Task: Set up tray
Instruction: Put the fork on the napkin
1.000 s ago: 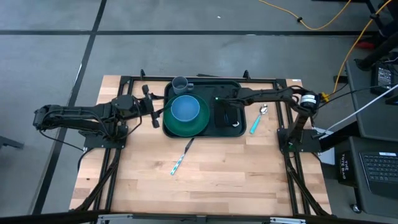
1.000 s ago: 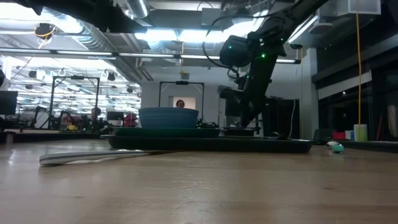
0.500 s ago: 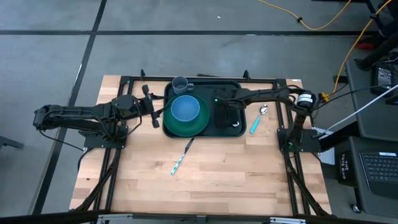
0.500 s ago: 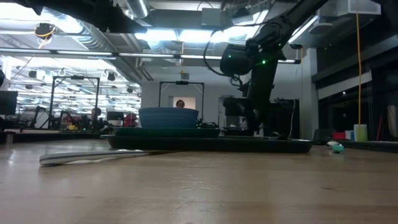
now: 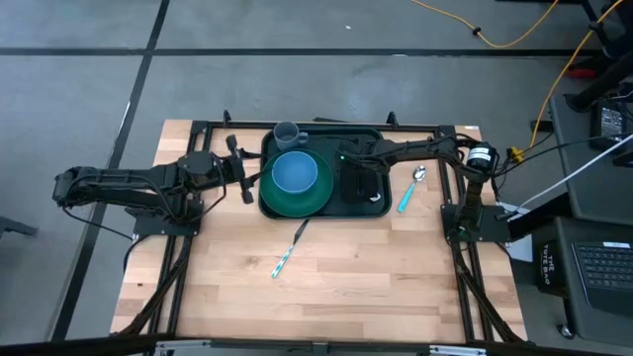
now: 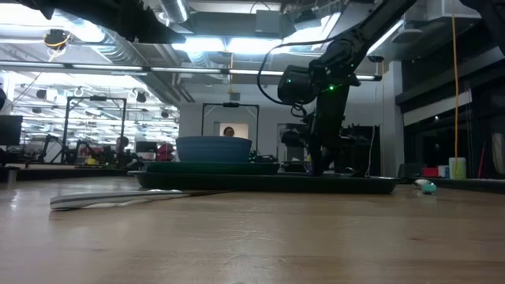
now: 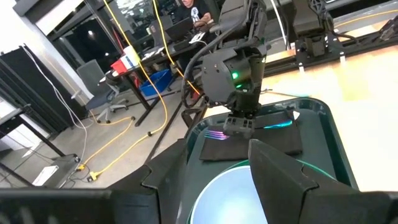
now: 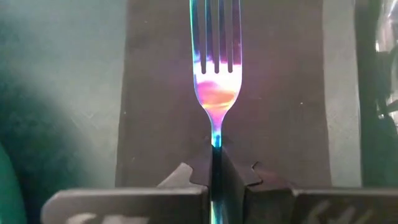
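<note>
The dark green tray (image 5: 331, 138) sits at the table's far middle. On it are a round green plate (image 5: 272, 201) with a blue bowl (image 5: 294, 172), a grey cup (image 5: 287, 133) and a black napkin (image 5: 364, 190). My right gripper (image 5: 350, 162) stands over the napkin's far end, shut on an iridescent fork (image 8: 215, 74). My left gripper (image 5: 247, 174) waits open beside the plate's left rim, the bowl (image 7: 217, 193) showing between its fingers. My right gripper pinches the fork between its two fingers at the thin neck (image 8: 215, 135) just behind the tines. The fingers come from above, pointing down, and the fork lies along the napkin (image 8: 155, 93). I cannot tell whether the fork touches the napkin.
A spoon with a teal handle (image 5: 409, 190) lies on the wood right of the tray. A knife with a teal handle (image 5: 287, 249) lies nearer the table's near edge. Bare wood spreads across the near half of the table.
My right gripper, keeping the fork, has swung from a slant to upright. It has shifted slightly toward the table's left and lowered toward the napkin.
</note>
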